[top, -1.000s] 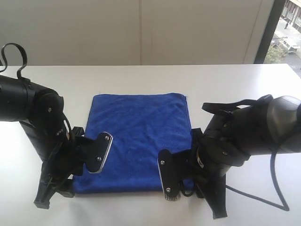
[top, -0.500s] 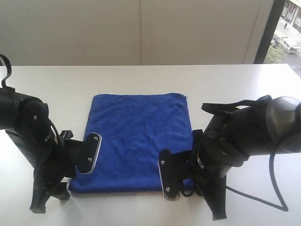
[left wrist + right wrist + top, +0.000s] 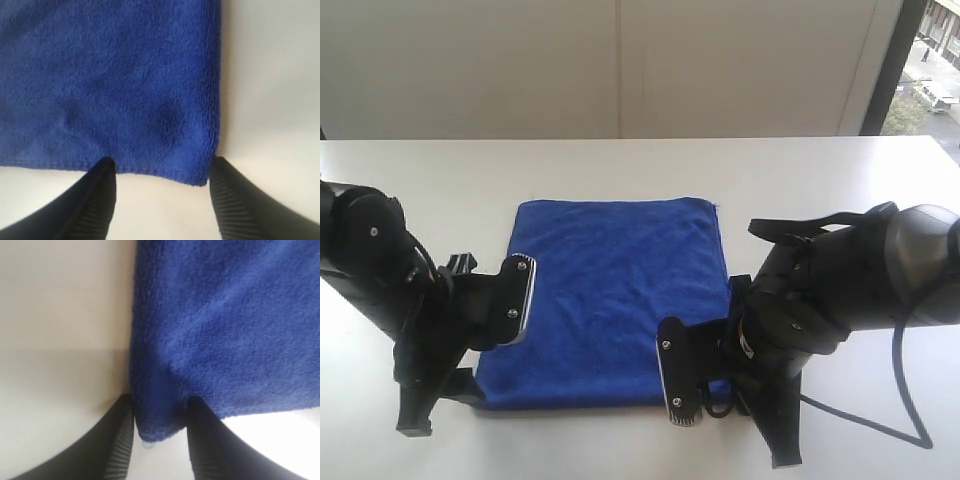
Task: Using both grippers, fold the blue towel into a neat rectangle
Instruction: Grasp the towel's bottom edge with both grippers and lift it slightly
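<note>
The blue towel point(image 3: 620, 290) lies flat on the white table point(image 3: 820, 170) as a near-square. My left gripper point(image 3: 485, 345) is raised above its near left corner. In the left wrist view the left gripper point(image 3: 162, 165) is open, its black ridged fingertips point(image 3: 102, 175) set wide on either side of the corner of the towel point(image 3: 110, 85), which lies flat. My right gripper point(image 3: 725, 400) is at the near right corner. In the right wrist view the right gripper point(image 3: 160, 425) is shut on that corner of the towel point(image 3: 225, 330), which is bunched between the fingers.
A black cable point(image 3: 910, 420) loops on the table by the right arm. A pale wall stands behind the table's far edge, with a window strip point(image 3: 920, 60) at the far right.
My left gripper has stayed by the towel's near left corner and lifted slightly. The right arm has stayed in place at the near right corner.
</note>
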Robot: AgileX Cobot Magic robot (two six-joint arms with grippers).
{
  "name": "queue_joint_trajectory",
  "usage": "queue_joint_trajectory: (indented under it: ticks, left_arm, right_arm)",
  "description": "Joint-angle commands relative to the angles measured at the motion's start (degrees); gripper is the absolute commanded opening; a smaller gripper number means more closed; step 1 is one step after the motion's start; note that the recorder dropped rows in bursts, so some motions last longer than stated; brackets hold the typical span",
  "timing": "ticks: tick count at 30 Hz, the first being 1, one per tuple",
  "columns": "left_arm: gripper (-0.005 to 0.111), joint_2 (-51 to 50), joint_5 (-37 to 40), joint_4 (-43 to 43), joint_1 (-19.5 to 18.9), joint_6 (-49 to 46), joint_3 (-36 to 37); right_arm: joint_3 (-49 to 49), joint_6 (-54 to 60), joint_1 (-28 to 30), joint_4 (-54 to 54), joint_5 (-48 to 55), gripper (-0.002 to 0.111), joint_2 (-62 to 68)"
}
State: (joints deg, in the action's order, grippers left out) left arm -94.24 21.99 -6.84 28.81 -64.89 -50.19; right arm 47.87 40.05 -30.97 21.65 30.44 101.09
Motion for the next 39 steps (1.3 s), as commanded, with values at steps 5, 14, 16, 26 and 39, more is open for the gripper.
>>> queue_joint_trajectory:
  ticks: [5,14,16,26,39]
  left_arm:
    - [0.061,-1.5,2.2,-5.6,-0.1,-5.9,1.2]
    - [0.056,-3.4,-0.7,-5.6,-0.1,-8.1,3.1]
    - [0.056,-3.9,-1.5,-5.8,-0.1,-8.5,3.6]
    - [0.021,-4.5,0.4,-5.8,-0.1,-8.5,3.6]
    - [0.000,2.8,8.5,-6.1,-0.1,-3.9,3.5]
  right_arm:
    - [-0.7,-1.7,0.3,-0.8,1.6,0.035,1.3]
    - [-0.7,-1.7,0.3,-0.8,1.8,0.035,1.3]
    - [-0.7,-1.7,0.3,-0.8,1.8,0.035,1.3]
    - [-0.7,-1.7,0.3,-0.8,1.9,0.020,1.3]
    - [-0.6,-1.8,0.0,-7.5,9.0,0.000,-5.1]
